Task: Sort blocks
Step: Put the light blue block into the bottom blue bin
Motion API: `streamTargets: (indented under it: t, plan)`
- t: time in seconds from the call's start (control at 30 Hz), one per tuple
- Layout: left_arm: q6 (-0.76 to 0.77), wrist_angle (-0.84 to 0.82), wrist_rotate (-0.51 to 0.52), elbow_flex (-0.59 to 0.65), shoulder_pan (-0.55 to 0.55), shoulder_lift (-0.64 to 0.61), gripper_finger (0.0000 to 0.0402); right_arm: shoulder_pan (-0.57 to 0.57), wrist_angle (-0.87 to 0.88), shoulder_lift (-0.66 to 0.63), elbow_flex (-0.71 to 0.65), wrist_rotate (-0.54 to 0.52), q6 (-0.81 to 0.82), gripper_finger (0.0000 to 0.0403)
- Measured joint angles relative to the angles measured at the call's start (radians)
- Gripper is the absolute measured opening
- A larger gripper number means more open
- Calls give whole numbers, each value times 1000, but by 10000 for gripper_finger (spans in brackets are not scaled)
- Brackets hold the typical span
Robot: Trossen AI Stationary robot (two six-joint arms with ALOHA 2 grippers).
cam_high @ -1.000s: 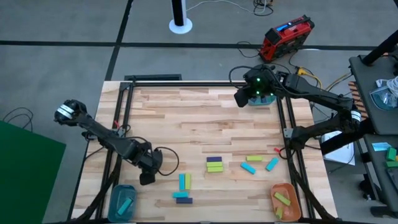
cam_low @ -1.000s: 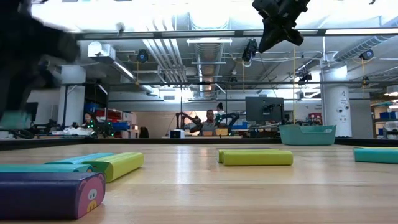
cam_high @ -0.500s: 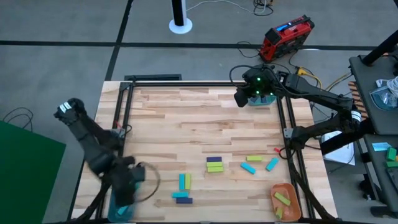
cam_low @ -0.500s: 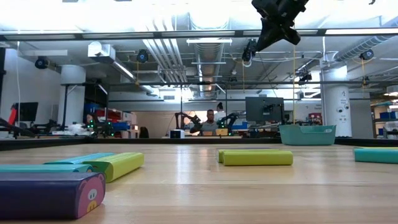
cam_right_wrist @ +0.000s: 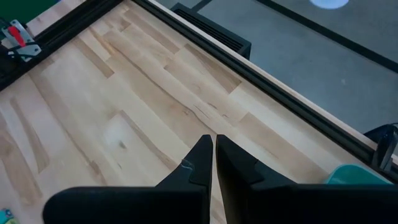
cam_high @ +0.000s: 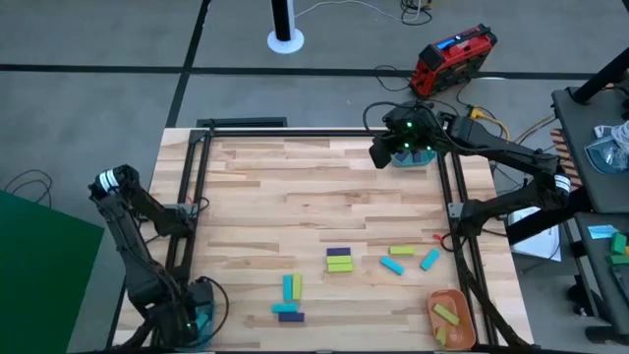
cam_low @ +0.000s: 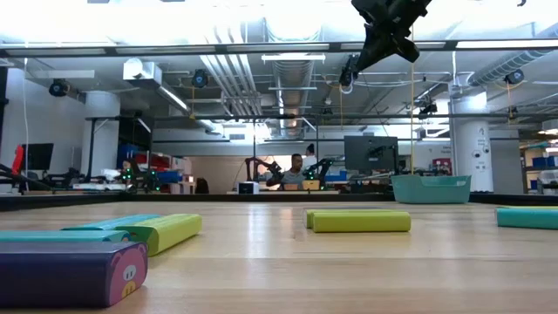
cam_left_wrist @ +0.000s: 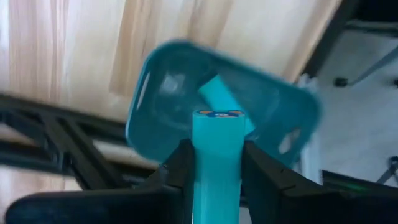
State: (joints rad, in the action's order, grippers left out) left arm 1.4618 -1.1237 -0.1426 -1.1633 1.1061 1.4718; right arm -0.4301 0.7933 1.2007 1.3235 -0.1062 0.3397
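My left gripper (cam_high: 190, 321) hangs over the teal bowl (cam_left_wrist: 149, 81) at the table's near left corner, shut on a cyan block (cam_left_wrist: 217, 134). Another cyan block (cam_left_wrist: 219, 94) lies inside that bowl. Loose cyan, yellow-green and purple blocks lie on the near half of the table: a group of one purple and two green blocks (cam_high: 339, 259), a cyan and green pair (cam_high: 292, 286), and a cyan and purple pair (cam_high: 288, 313). My right gripper (cam_right_wrist: 209, 155) is shut on nothing, high above the far right of the table (cam_high: 383, 152). My left gripper pinches the cyan block by its two long sides (cam_left_wrist: 205, 163) between its two fingers (cam_left_wrist: 180, 168). The block lies along the fingers, its end face (cam_left_wrist: 217, 114) sticking out past the tips toward the bowl. It is lifted clear, above the bowl's opening.
An orange bowl (cam_high: 437, 300) with yellow-green blocks stands at the near right corner. A second teal bowl (cam_high: 421, 157) sits at the far right edge by my right gripper. More blocks (cam_high: 400, 251) (cam_high: 429, 260) lie right of centre. A black frame rail (cam_high: 187, 216) runs along the table's left side.
My left gripper has swung from the table's near middle-left toward the near left corner and now hangs over the teal bowl there.
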Motion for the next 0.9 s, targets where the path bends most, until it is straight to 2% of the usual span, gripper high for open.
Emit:
streamTargets:
  t: [0.1, 0.27, 0.63, 0.9]
  plan:
    - [39, 1, -51, 24, 2, 22, 95, 0, 0, 0, 0, 0, 0, 13]
    - [65, 4, -67, 29, 0, 35, 108, 0, 0, 0, 0, 0, 8, 13]
    - [151, 21, -69, 6, -3, 33, 112, 0, 0, 0, 0, 0, 8, 13]
    - [181, 31, -27, -3, -15, 33, 128, 0, -2, 0, 0, 0, 3, 13]
